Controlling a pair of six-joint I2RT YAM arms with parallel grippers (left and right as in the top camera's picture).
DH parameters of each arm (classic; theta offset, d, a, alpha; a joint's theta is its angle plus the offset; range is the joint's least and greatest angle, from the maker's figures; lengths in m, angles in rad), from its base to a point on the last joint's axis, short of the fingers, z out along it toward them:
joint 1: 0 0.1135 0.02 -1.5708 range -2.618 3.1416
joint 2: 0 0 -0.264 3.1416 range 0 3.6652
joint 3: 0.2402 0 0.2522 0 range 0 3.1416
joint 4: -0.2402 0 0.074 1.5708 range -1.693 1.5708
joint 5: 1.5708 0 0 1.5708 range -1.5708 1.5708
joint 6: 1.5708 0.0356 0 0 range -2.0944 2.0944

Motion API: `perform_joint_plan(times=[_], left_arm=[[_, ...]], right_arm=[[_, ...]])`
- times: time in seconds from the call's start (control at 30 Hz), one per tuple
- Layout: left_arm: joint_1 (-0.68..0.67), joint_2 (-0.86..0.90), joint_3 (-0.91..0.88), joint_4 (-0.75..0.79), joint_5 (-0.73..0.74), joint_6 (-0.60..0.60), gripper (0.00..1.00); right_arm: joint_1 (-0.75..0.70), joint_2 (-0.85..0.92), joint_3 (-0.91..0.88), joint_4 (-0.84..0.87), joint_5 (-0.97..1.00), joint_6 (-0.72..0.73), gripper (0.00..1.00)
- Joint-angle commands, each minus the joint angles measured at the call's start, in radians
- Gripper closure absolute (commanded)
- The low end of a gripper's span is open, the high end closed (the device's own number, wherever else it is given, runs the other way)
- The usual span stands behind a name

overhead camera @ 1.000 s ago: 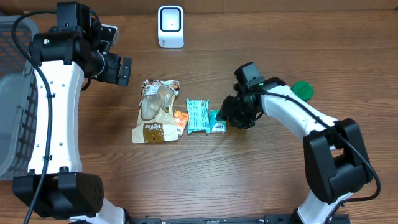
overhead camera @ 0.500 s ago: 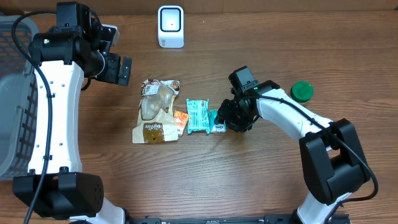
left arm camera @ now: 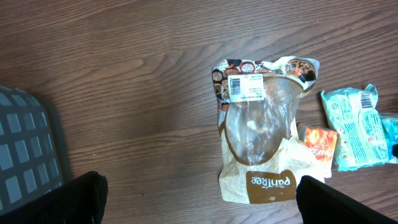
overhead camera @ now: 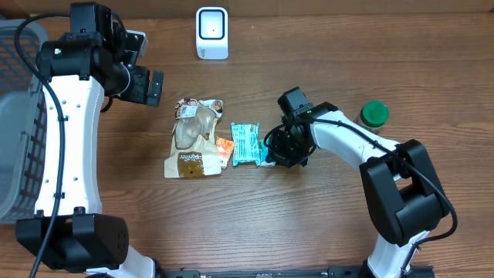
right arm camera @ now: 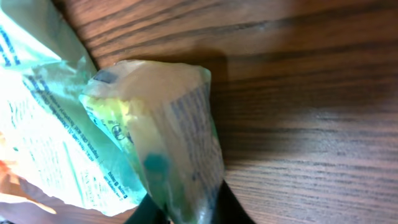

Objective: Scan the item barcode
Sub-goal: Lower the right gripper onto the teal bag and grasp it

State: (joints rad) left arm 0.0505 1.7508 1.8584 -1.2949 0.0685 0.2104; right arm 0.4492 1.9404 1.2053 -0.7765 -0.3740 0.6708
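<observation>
My right gripper (overhead camera: 275, 150) is shut on a small pale green packet (right arm camera: 168, 130), its fingertips (right arm camera: 147, 214) pinching the packet's lower end. The packet stands pinched up from the table beside a larger teal packet (overhead camera: 245, 143), and in the overhead view the gripper hides most of it. A white barcode scanner (overhead camera: 211, 32) stands at the back edge, well apart from the packets. My left gripper (overhead camera: 147, 86) hangs open above the table, left of a brown bread bag (left arm camera: 261, 130) with a white printed label, and nothing is between its fingers (left arm camera: 68, 199).
A small orange packet (overhead camera: 224, 147) lies between the brown bag (overhead camera: 195, 139) and the teal packet (left arm camera: 354, 127). A green round lid (overhead camera: 374, 113) sits behind the right arm. A grey basket (overhead camera: 15, 139) stands at the table's left edge.
My right gripper slid left onto the small green packet and closed on it. The left arm has not moved.
</observation>
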Motion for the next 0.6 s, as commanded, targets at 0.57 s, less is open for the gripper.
perform_joint_plan(times=[0.57], left_arm=[[0.002, 0.002, 0.009, -0.002, 0.01, 0.011, 0.01]], right_arm=[[-0.263, 0.011, 0.132, -0.108, -0.282, -0.56, 0.92]])
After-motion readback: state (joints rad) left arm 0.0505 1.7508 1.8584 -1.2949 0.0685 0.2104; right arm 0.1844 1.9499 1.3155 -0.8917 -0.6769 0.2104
